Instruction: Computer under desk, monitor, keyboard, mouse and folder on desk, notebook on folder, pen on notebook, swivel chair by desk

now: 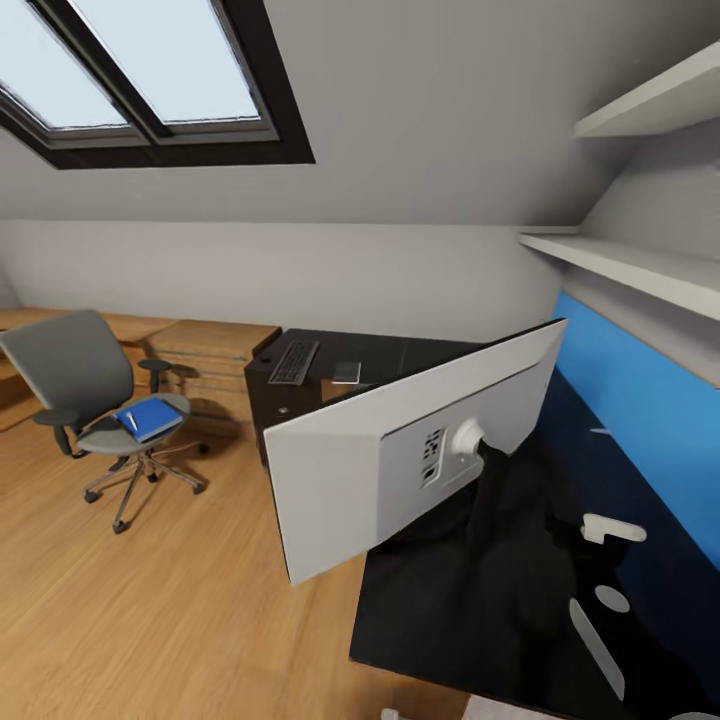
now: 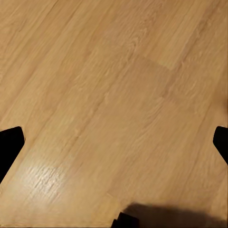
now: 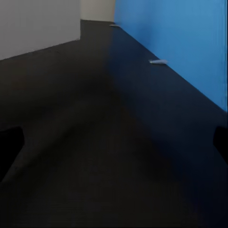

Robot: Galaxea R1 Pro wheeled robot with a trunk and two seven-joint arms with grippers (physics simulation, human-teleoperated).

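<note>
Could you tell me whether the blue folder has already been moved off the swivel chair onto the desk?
No, the blue folder lies on the swivel chair seat, well away from the desk.

On my desk [image 1: 400, 360], the monitor [image 1: 400, 450] stands nearest; the keyboard [image 1: 293, 362] lies behind; the swivel chair [image 1: 90, 400] stands left.

There are one monitor [image 1: 400, 455], one keyboard [image 1: 294, 361], one mouse [image 1: 347, 372], one desk [image 1: 400, 352], one swivel chair [image 1: 85, 385] carrying one folder [image 1: 150, 418] and one pen [image 1: 131, 422], two shelves [image 1: 640, 265], and one skylight [image 1: 140, 70].
</note>
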